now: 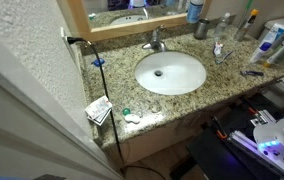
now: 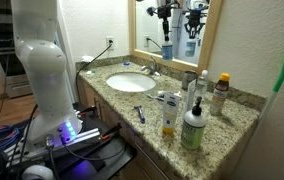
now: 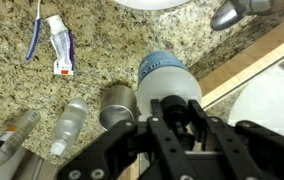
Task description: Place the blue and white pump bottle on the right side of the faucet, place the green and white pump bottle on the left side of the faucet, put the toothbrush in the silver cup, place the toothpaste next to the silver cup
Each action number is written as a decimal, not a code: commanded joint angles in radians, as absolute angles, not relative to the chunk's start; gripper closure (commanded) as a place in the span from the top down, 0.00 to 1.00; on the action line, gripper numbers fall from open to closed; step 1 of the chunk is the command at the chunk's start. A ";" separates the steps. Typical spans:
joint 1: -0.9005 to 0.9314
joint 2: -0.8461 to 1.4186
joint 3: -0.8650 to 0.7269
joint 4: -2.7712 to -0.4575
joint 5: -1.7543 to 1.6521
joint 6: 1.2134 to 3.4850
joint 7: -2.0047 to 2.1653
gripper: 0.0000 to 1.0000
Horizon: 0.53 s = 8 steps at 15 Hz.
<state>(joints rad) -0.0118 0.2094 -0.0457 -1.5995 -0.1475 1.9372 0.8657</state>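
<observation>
Though cropped by the lower edge of the wrist view, shows the gripper [image 3: 178, 108] at lower centre with its fingers drawn close together, clamped on the top of the blue and white pump bottle [image 3: 165, 75]. Hides the pump head behind those dark fingers; leaves only a rounded blue shoulder and a patch of white in sight. Cannot read any label. Looks almost straight down the bottle's long axis: upright, base toward the worktop [image 3: 112, 50], top toward the lens. Cannot tell from here whether resting on the granite or held clear of it. Catches in an exterior view only a blue patch at the top edge, cut off above, higher in frame than the silver cup [image 1: 201, 28]. Shows that cup just left of the bottle in the wrist view, mouth up. Finds the toothpaste [image 3: 60, 45] at upper left, lying flat, long axis near vertical in frame, red end lowest, with the toothbrush [image 3: 34, 35] just left of it, blurred. Clips the faucet [image 3: 234, 12] at the upper right corner.
</observation>
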 commanded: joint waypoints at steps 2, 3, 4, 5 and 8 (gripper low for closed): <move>0.012 0.269 -0.065 -1.572 -0.202 1.881 0.897 0.08; 0.013 0.308 -0.060 -1.551 -0.181 1.874 0.907 0.08; 0.009 0.333 -0.053 -1.544 -0.141 1.890 0.897 0.08; 0.012 0.361 -0.052 -1.531 -0.121 1.893 0.897 0.08; 0.021 0.462 -0.062 -1.442 -0.058 1.867 0.945 0.08</move>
